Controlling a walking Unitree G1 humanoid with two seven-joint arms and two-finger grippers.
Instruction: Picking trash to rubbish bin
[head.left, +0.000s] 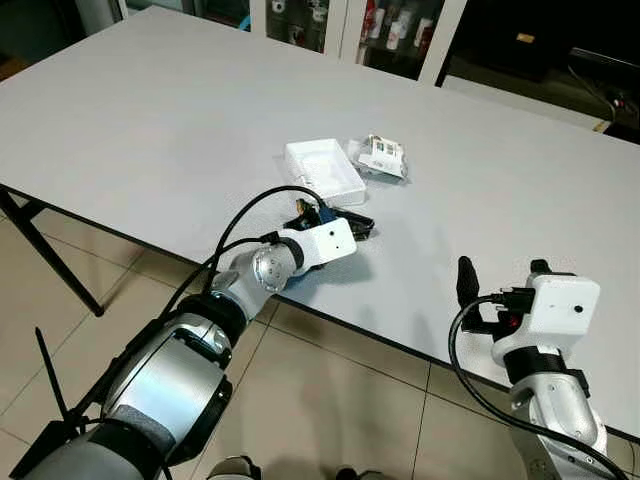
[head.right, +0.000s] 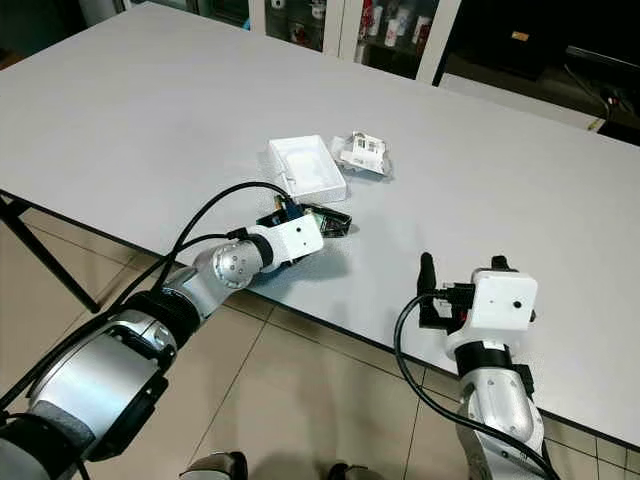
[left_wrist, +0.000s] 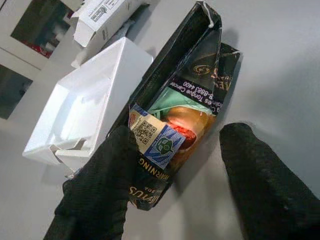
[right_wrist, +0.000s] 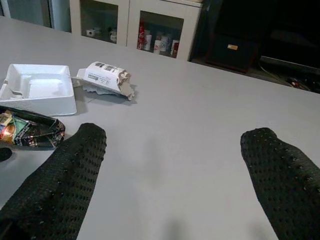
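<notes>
A: Where's the trash?

B: Three bits on the grey table (head.left: 150, 110), all bunched near the front edge. Closest to the robot: a crushed dark carton (left_wrist: 187, 95), black w/ gold print, a QR label and some green and orange in the picture printed on its face. It lies flat on the table, right by the edge.

A: Left gripper on it?

B: Left gripper (left_wrist: 175, 175) is at the carton's near end, fingers spread wide. One finger (left_wrist: 100, 185) overlaps the carton's lower corner, looks to be touching; the other (left_wrist: 265, 175) is off to the side over bare table. Not closed on anything.

A: And the other bits?

B: White foam tray (head.left: 323, 170) just behind the carton, open side up, approx. touching it along one side. Beyond that, a crumpled white box (head.left: 381, 155) w/ printed labels, just beside the tray's far corner, lying on its side.

A: Right arm?

B: Right gripper (right_wrist: 175, 165) is low over the table edge, well apart from the trash, to the robot's right. Fingers parted, nothing between them, pointing ahead across the bare table, with the tray and box off to the left.

A: Surroundings?

B: Tiled floor (head.left: 330, 400) below, glass-door cabinets (right_wrist: 150, 30) w/ small bottles past the table's far side.
</notes>
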